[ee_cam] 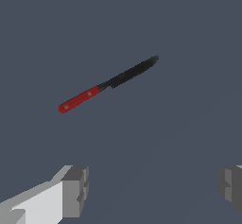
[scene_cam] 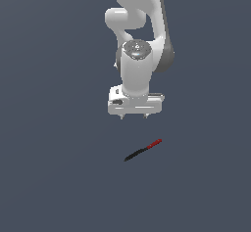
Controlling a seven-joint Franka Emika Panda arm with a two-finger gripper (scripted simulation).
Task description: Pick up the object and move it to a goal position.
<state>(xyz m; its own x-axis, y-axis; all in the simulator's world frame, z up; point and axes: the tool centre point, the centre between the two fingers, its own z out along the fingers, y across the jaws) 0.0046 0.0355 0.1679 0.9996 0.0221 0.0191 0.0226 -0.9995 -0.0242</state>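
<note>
Tool (scene_cam: 133, 117) spread wide, holds nothing | knife (scene_cam: 142, 150) flat on bench (scene_cam: 49, 177), thin, stiff, probably light | best grip: red handle (ee_cam: 79, 99)

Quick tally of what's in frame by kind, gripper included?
Knife (red handle, black blade): 1
Gripper, open, holding nothing: 1
Total: 2
</note>
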